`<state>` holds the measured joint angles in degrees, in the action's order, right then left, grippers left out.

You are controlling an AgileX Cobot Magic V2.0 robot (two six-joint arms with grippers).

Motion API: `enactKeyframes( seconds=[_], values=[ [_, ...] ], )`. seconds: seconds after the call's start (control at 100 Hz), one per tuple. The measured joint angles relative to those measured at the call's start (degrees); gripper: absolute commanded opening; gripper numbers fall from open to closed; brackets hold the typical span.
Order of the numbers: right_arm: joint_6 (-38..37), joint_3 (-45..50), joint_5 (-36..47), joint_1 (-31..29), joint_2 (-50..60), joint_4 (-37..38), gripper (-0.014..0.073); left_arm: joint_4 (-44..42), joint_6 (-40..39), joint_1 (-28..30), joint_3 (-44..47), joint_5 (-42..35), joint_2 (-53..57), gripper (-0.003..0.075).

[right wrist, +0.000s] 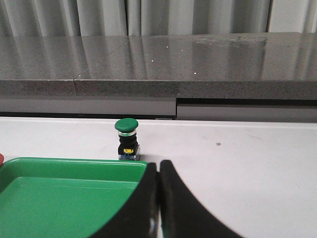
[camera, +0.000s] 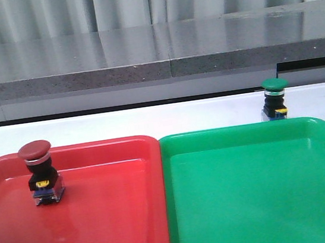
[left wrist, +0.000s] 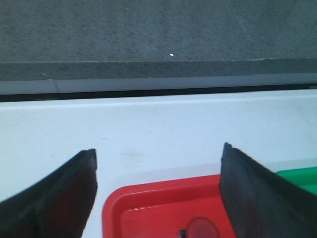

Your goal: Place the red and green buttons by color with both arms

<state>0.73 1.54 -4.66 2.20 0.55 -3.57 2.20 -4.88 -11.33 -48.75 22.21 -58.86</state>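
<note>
The red button (camera: 41,171) stands upright inside the red tray (camera: 104,225), near its far left corner. The green button (camera: 275,99) stands upright on the white table just beyond the green tray's (camera: 263,204) far rim. Neither arm shows in the front view. In the left wrist view my left gripper (left wrist: 158,163) is open, high up and still short of the red tray's (left wrist: 148,203) far corner, with the red button's cap (left wrist: 203,229) below, between the fingers and apart from them. My right gripper (right wrist: 159,171) is shut and empty, held back short of the green button (right wrist: 127,138).
A grey stone ledge (camera: 153,54) runs along the back of the white table (camera: 150,120), with a curtain behind it. The two trays lie side by side, touching, and fill the near part of the table.
</note>
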Motion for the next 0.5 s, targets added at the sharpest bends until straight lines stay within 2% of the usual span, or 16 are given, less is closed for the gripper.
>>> enactKeyframes(
  seconds=[0.27, 0.39, 0.5],
  values=[
    [0.0, 0.0, 0.0, 0.0, 0.0, 0.0, -0.0067, -2.2, 0.0, 2.3, 8.8, -1.6, 14.5, 0.0484],
    [0.0, 0.0, 0.0, 0.0, 0.0, 0.0, -0.0067, -2.2, 0.0, 2.3, 13.4, -1.6, 22.4, 0.043],
    [0.0, 0.0, 0.0, 0.0, 0.0, 0.0, -0.0067, -2.2, 0.0, 2.3, 16.6, -1.6, 29.5, 0.0349]
  ],
)
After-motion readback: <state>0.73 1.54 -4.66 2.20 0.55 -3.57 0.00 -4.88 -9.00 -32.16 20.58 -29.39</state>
